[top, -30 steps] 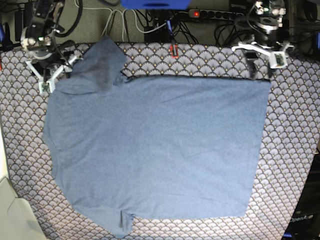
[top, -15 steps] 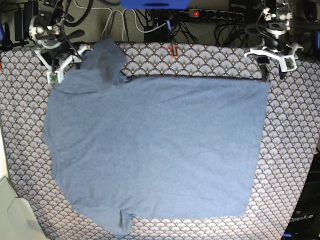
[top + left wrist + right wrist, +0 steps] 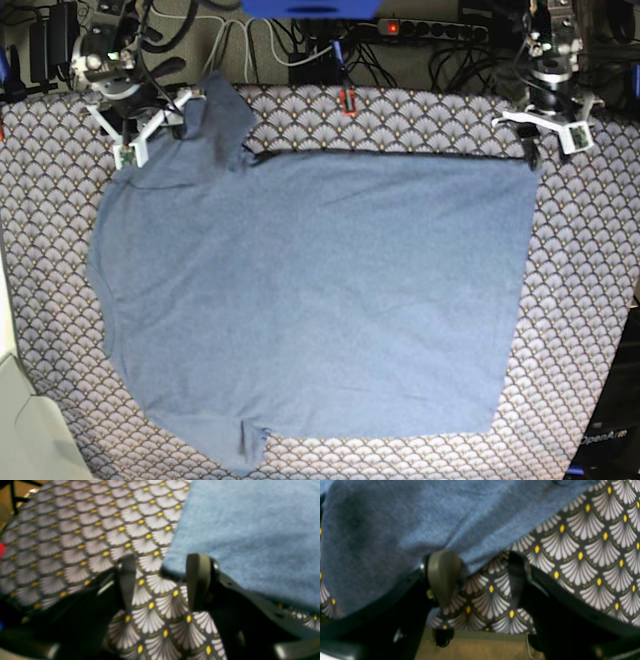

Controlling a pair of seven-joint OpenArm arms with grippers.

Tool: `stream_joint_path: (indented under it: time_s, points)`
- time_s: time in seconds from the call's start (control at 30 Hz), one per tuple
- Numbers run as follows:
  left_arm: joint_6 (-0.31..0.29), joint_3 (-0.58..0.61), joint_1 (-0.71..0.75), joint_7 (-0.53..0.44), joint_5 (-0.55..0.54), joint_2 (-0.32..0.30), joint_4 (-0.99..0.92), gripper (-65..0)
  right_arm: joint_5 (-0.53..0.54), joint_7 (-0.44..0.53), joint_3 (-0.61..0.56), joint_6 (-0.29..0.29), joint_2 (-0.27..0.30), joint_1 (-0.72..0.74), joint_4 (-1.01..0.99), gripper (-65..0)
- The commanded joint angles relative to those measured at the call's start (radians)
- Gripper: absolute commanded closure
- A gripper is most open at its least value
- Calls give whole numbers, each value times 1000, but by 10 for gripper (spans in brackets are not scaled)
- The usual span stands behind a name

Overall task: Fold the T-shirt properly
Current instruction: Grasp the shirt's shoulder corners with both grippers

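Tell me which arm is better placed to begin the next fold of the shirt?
Probably the right. The right gripper hovers open at the T-shirt sleeve edge, one finger over cloth. The left gripper, also open, stands at the far hem corner, mostly over the tablecloth.

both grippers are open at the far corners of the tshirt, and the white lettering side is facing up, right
Not quite: the T-shirt lies plain side up; the base view shows no lettering. The rest holds: the left gripper and right gripper are open at its far corners.
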Motion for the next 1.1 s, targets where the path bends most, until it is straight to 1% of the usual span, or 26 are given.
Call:
stream_joint_path:
  time_s: [0.0, 0.07, 0.33, 0.53, 0.8, 0.97, 1.0, 1.07]
  points:
    - [8, -3, -5, -22, -1, 1, -6, -317, 3, -6, -1, 2, 4, 0, 11, -355]
    - [8, -3, -30, -22, -1, 10, -31, -319, 3, -6, -1, 2, 4, 0, 11, -355]
    - [8, -1, -100, -22, -1, 13, -110, -319, 3, -6, -1, 2, 6, -3, 9, -355]
    - [8, 1, -126, -22, -1, 13, -127, -318, 3, -6, -1, 2, 6, -4, 9, -355]
    - [8, 88, -129, -22, -1, 11, -143, -316, 2, -8, -1, 2, 6, -6, 7, -355]
    - [8, 97, -145, -23, -1, 13, -147, -315, 2, -8, -1, 2, 6, -8, 7, -355]
    - [8, 97, -146, -23, -1, 13, -155, -311, 2, -8, -1, 2, 6, -8, 7, -355]
    - [8, 94, -152, -23, -1, 13, -167, -271, 2, -8, -1, 2, 6, -8, 7, -355]
